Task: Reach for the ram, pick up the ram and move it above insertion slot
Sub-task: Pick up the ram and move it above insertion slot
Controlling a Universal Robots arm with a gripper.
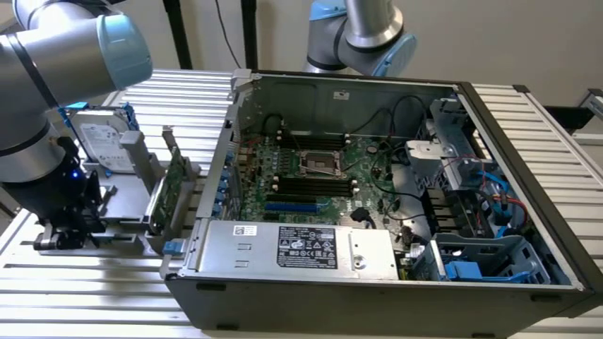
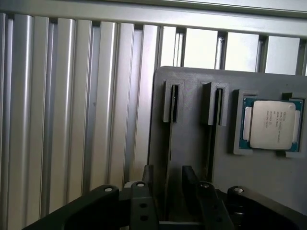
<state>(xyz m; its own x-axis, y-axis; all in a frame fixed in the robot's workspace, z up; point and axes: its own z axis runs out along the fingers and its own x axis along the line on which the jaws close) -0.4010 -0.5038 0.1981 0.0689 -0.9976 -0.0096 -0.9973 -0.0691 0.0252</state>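
Exterior view: slatted table (image 1: 104, 286), open computer case (image 1: 377, 304) across centre and the exterior view's right, arm (image 1: 38, 92) angled down over the near part of the table at the exterior view's left. Memory slots (image 1: 311, 187) inside the case, well apart from the arm's working end.

Wrist view, looking down: grey holder (image 2: 192, 124) on the table, carrying two thin sticks on edge and a processor chip (image 2: 271, 124) lying flat beside them. Ram (image 2: 170, 139) seen edge-on, upper edge toward the camera, flat faces toward the fingers (image 2: 188, 179). Long axis level, parallel to the table's slats, far end seated in a slot bracket. Second stick (image 2: 211, 129) just beside, parallel.

Gripper (image 2: 168, 175) apart, one finger on each side of the ram, narrow gaps showing; no clamp seen.

Judged step: end of the reach, pick-up not yet made. Clean grip would call for both fingers meeting the flat faces squarely, stick centred in the gap, clear of the second stick.
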